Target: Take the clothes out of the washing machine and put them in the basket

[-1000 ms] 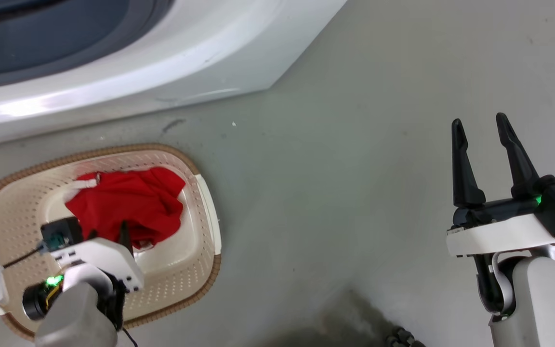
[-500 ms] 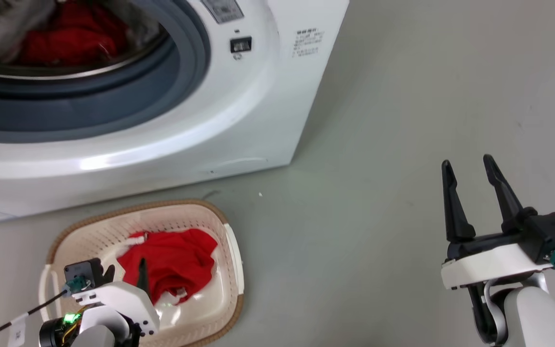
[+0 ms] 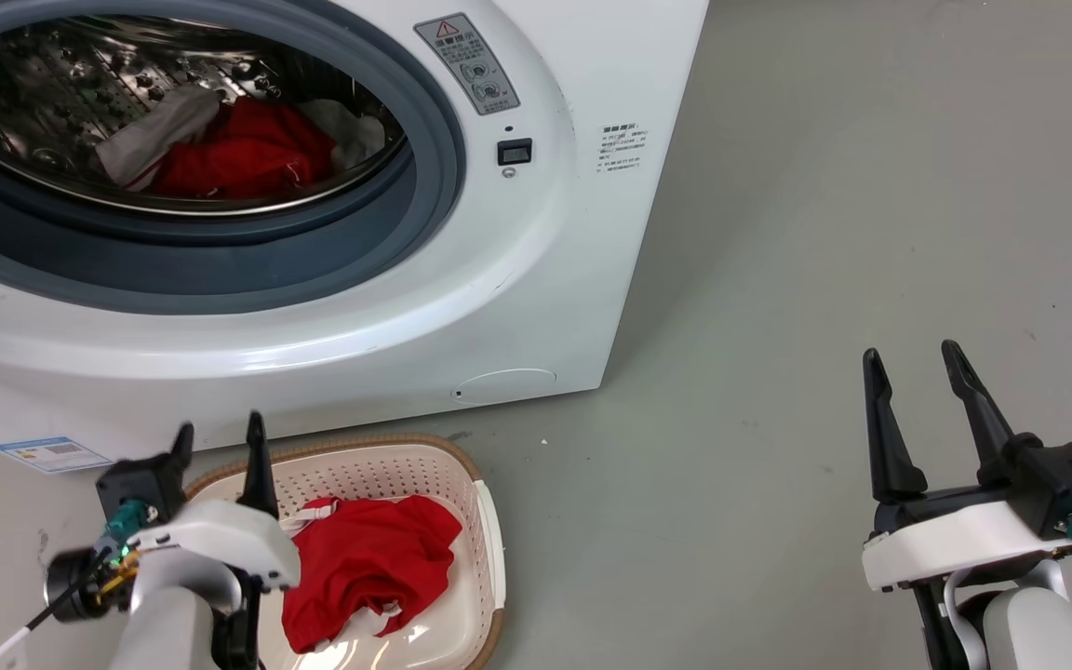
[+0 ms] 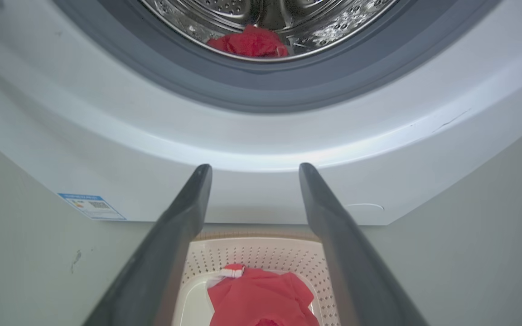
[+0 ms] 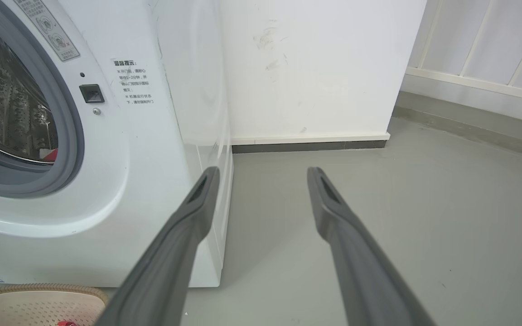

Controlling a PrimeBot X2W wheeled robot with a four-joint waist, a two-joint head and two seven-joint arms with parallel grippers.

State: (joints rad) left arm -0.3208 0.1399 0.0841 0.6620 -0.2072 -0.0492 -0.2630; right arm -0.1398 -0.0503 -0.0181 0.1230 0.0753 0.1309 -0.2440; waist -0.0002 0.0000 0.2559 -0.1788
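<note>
One red garment [image 3: 368, 568] lies in the basket [image 3: 406, 465]; more clothes [image 3: 238, 154] wait inside the washer [image 3: 536, 279]. Your left gripper [image 3: 220, 426] and right gripper [image 3: 910, 352] show empty, open jaws. Next, reach the left gripper inside and pinch fabric.

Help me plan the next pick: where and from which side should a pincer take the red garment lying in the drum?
Probably pinch the raised red bunch of the garment, coming in through the open porthole from the front. It lies heaped low in the drum, so its crumpled top offers folds.
</note>
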